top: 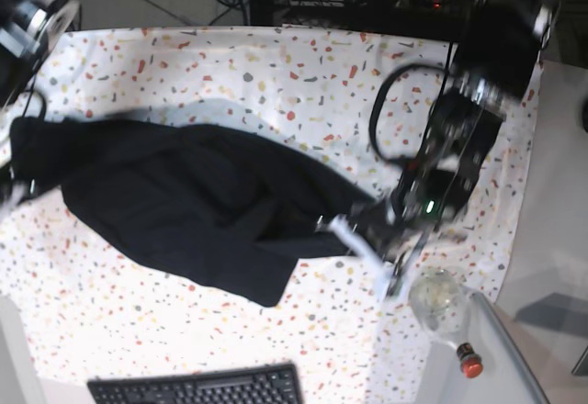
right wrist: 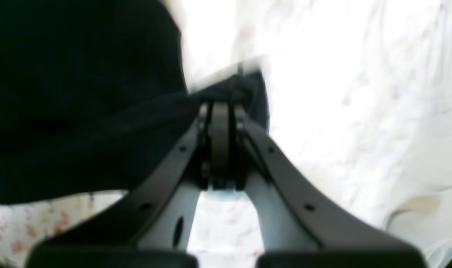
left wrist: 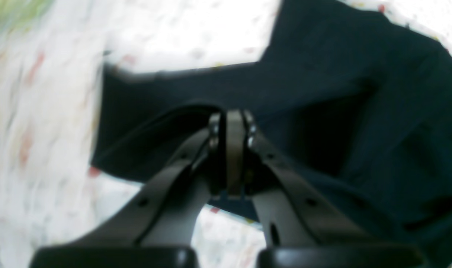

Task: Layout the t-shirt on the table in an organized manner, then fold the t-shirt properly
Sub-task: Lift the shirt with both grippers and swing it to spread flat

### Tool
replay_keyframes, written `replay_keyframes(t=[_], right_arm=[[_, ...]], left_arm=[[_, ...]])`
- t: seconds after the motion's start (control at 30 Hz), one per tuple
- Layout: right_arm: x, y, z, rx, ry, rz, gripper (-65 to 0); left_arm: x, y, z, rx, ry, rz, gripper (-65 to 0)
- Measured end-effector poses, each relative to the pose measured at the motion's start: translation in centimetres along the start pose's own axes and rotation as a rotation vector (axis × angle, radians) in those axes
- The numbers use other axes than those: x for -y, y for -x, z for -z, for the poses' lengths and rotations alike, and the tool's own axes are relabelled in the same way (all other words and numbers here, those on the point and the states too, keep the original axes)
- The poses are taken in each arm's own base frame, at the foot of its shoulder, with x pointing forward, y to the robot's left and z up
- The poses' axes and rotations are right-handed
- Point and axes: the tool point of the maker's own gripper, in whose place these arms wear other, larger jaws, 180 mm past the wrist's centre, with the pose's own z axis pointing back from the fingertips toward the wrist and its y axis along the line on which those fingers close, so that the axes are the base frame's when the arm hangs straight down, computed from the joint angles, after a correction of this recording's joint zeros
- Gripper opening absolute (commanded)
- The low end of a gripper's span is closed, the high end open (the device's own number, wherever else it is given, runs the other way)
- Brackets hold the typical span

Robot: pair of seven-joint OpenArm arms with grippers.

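The black t-shirt (top: 193, 207) lies stretched across the speckled table (top: 303, 83), nine to three o'clock. Left gripper (left wrist: 231, 119) and right gripper (right wrist: 220, 108) each pinch its fabric. No readable label shows.

t-shirt (top: 184, 211) on table (top: 276, 83) | keyboard (top: 197, 387) at front edge | bottle (top: 446, 308) front-right

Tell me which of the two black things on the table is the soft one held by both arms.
It is the t-shirt, stretched across the middle of the table between the left gripper and right gripper. The keyboard lies untouched at the near edge.
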Motion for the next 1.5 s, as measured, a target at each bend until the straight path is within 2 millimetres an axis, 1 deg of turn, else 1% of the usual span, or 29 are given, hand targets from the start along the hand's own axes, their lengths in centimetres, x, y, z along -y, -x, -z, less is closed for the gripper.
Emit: replay_keyframes(t=[0.1, 0.17, 0.2, 0.23, 0.3, 0.33, 0.37, 0.4, 0.43, 0.47, 0.5, 0.53, 0.57, 0.6, 0.63, 0.67, 0.7, 0.77, 0.8, 0.9, 0.97, 1.0, 1.1, 1.13, 1.2, 1.27, 1.33, 1.43, 1.5], right_arm=[[0.9, -8.0, -1.1, 0.148, -0.023, -0.056, -65.0], [2.1, -12.1, -2.8, 0.200, 0.010, -0.103, -65.0], [2.7, -14.0, -4.1, 0.226, 0.034, -0.116, -65.0], [3.2, -16.2, -5.8, 0.278, 0.050, -0.131, -65.0], [5.0, -19.4, -9.6, 0.357, 0.113, -0.143, -65.0], [6.3, -20.5, -12.0, 0.389, 0.168, -0.147, -65.0], [7.6, -21.4, -14.7, 0.425, 0.231, -0.156, -65.0], [8.6, -22.0, -17.4, 0.461, 0.294, -0.168, -65.0], [9.3, -22.1, -19.8, 0.487, 0.359, -0.179, -65.0], [9.7, -22.2, -22.2, 0.519, 0.421, -0.190, -65.0], [9.8, -21.7, -24.3, 0.539, 0.491, -0.211, -65.0], [9.6, -20.9, -25.8, 0.561, 0.542, -0.227, -65.0], [9.2, -19.7, -26.8, 0.576, 0.575, -0.236, -65.0], [8.6, -18.3, -26.7, 0.571, 0.589, -0.234, -65.0], [7.9, -16.6, -25.9, 0.547, 0.597, -0.240, -65.0], [7.2, -14.3, -24.0, 0.489, 0.587, -0.243, -65.0], [6.8, -12.4, -22.6, 0.449, 0.577, -0.231, -65.0], [5.4, -8.0, -19.1, 0.364, 0.513, -0.210, -65.0], [4.7, -6.2, -17.7, 0.343, 0.477, -0.188, -65.0], [2.9, -0.6, -13.2, 0.243, 0.382, -0.118, -65.0], [0.3, 3.8, -9.3, 0.182, 0.269, -0.083, -65.0], [-0.8, 5.4, -7.5, 0.164, 0.218, -0.062, -65.0], [-3.9, 9.9, -2.8, 0.097, 0.071, 0.002, -65.0], [-4.5, 11.3, -1.7, 0.066, 0.041, 0.024, -65.0], [-5.3, 13.5, 0.0, 0.023, -0.008, 0.067, -65.0], [-5.5, 15.4, 0.8, -0.032, -0.023, 0.089, -65.0], [-6.0, 16.2, 0.8, -0.041, -0.037, 0.092, -65.0], [-5.4, 17.2, -0.6, -0.050, 0.002, 0.059, -65.0], [-5.1, 17.4, -1.9, -0.032, 0.028, 0.030, -65.0]], left_arm=[[1.6, -5.7, 2.4, 0.023, -0.018, 0.079, -65.0], [3.2, -9.9, 3.1, 0.052, -0.016, 0.102, -65.0], [4.1, -12.6, 3.1, 0.084, -0.004, 0.097, -65.0], [5.2, -15.9, 2.5, 0.152, 0.007, 0.088, -65.0], [7.2, -22.7, 0.1, 0.337, 0.061, 0.064, -65.0], [7.6, -25.8, -1.6, 0.424, 0.083, 0.040, -65.0], [7.5, -28.2, -3.3, 0.496, 0.092, 0.004, -65.0], [7.0, -30.0, -5.0, 0.558, 0.101, -0.030, -65.0], [6.4, -31.0, -6.5, 0.606, 0.109, -0.060, -65.0], [5.9, -31.3, -7.7, 0.643, 0.112, -0.078, -65.0], [5.2, -31.0, -8.8, 0.678, 0.113, -0.103, -65.0], [4.9, -30.1, -9.5, 0.698, 0.122, -0.122, -65.0], [5.0, -29.0, -9.8, 0.707, 0.127, -0.119, -65.0], [5.0, -27.4, -9.8, 0.703, 0.127, -0.120, -65.0], [5.0, -25.3, -9.4, 0.676, 0.132, -0.118, -65.0], [5.3, -22.6, -8.5, 0.617, 0.145, -0.111, -65.0], [5.4, -20.6, -8.2, 0.588, 0.154, -0.115, -65.0], [5.3, -16.1, -7.7, 0.531, 0.155, -0.129, -65.0], [5.0, -14.0, -7.9, 0.512, 0.152, -0.129, -65.0], [2.6, -7.0, -7.2, 0.391, 0.094, -0.128, -65.0], [0.9, -0.9, -6.2, 0.266, 0.028, -0.149, -65.0], [0.7, 1.8, -5.7, 0.202, 0.019, -0.149, -65.0], [0.1, 8.7, -4.4, 0.059, -0.043, -0.118, -65.0], [-0.5, 11.0, -4.2, 0.010, -0.078, -0.095, -65.0], [-1.7, 14.5, -4.2, -0.063, -0.141, -0.026, -65.0], [-2.7, 16.6, -4.4, -0.108, -0.184, 0.021, -65.0], [-3.2, 17.4, -5.0, -0.120, -0.210, 0.030, -65.0], [-2.8, 17.5, -5.7, -0.108, -0.195, 0.034, -65.0], [-3.4, 17.9, -6.4, -0.106, -0.204, 0.026, -65.0]])
